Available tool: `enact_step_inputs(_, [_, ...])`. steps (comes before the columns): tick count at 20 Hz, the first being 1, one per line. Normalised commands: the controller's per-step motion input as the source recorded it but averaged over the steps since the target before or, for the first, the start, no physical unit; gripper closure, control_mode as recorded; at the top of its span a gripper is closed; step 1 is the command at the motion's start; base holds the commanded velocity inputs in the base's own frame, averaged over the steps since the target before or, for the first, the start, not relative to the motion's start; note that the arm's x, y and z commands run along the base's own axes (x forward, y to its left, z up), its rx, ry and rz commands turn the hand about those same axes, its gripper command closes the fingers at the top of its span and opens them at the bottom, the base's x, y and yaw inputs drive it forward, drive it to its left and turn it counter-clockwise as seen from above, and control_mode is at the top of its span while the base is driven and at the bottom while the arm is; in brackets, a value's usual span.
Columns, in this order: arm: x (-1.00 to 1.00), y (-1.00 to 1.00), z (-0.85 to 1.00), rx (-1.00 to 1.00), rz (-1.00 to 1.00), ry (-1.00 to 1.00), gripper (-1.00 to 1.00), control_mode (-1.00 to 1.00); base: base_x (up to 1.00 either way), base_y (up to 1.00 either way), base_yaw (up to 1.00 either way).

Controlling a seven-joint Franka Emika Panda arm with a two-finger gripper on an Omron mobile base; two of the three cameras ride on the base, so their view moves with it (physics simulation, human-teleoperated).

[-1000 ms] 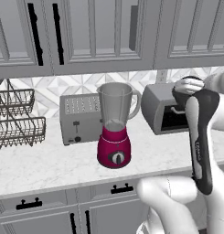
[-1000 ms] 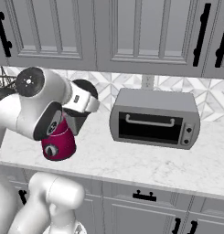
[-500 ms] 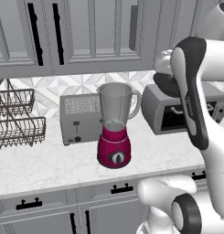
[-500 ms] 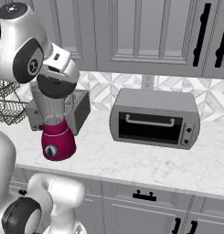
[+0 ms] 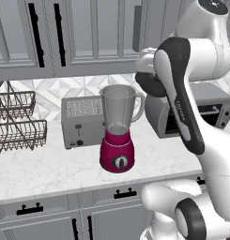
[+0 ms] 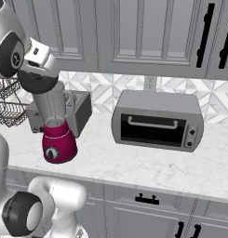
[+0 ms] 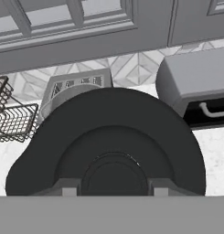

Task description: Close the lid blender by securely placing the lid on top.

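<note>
The blender [image 5: 118,117] stands on the counter, a clear grey jar with a side handle on a magenta base with a front dial, also seen from the other side as the blender [image 6: 53,122]. Its mouth is uncovered. My gripper [image 6: 38,74] is shut on the black round lid [image 5: 150,85], which hangs level with the jar's mouth and just to its right in the left base view. In the right base view the lid [image 6: 37,82] overlaps the jar's rim. In the hand view the lid [image 7: 109,137] sits above my gripper [image 7: 114,189], with the jar's rim [image 7: 63,98] peeking out behind it.
A silver toaster [image 5: 81,121] stands just left of and behind the blender. A wire dish rack [image 5: 19,122] is at the far left. A toaster oven [image 6: 156,122] sits to the right on the counter [image 6: 148,165]. Wall cabinets [image 6: 134,32] hang close above.
My arm has swung up and leftward from in front of the toaster oven, carrying the lid to the blender jar's mouth. The blender has stayed in place.
</note>
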Motion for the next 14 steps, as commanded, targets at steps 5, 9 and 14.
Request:
enact_step_inputs(5, [0.35, 0.54, 0.0, 0.0, 0.01, -0.02, 1.0, -1.0, 0.0, 0.0, 0.0])
enact_step_inputs(9, [0.48, 0.34, 0.0, -0.02, 0.0, 0.03, 1.0, -1.0, 0.0, 0.0, 0.0])
enact_step_inputs(14, [0.22, 0.21, -0.01, -0.14, 0.03, 0.21, 1.0, -1.0, 0.0, 0.0, 0.0])
